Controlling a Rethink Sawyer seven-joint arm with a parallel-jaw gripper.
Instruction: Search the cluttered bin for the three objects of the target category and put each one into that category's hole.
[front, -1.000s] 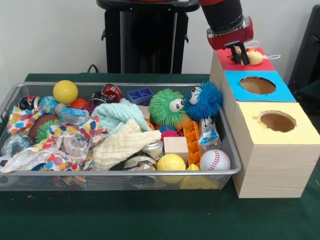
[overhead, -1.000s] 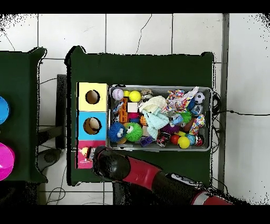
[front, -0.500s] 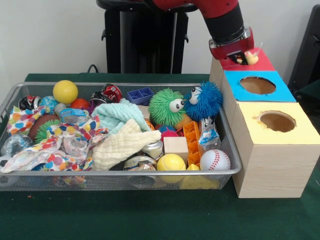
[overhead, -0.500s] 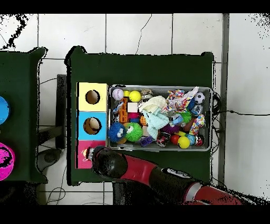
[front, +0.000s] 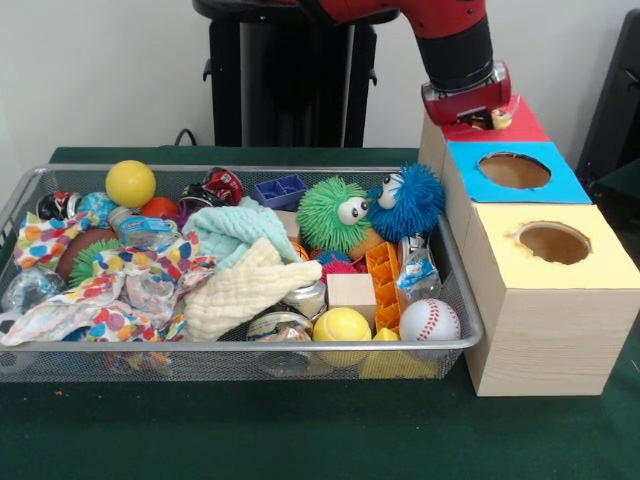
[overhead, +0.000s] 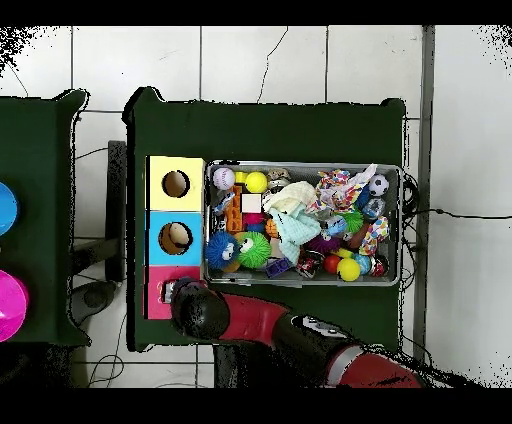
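My gripper (front: 487, 121) is low over the top of the red box (front: 523, 124), the farthest of three boxes, and looks shut on a small yellow toy (front: 501, 119) that peeks out at its left side. The wrist hides the red box's hole. From overhead the gripper (overhead: 172, 293) covers the red box (overhead: 156, 304). The wire bin (front: 240, 347) beside the boxes holds a green fuzzy ball (front: 333, 213), a blue fuzzy ball (front: 408, 200), a baseball (front: 430, 320), a yellow ball (front: 131, 183) and cloths (front: 235, 275).
A blue box (front: 515, 170) and a yellow box (front: 553, 243) with round holes stand in line with the red one. The bin also has an orange block (front: 383, 285), a wooden cube (front: 352, 293) and cans. Round coloured lids lie on a second table (overhead: 8, 305).
The gripper has sunk from above the red box down onto its top, carrying the small yellow toy with it. The arm has swung slightly back. The bin's contents are unmoved.
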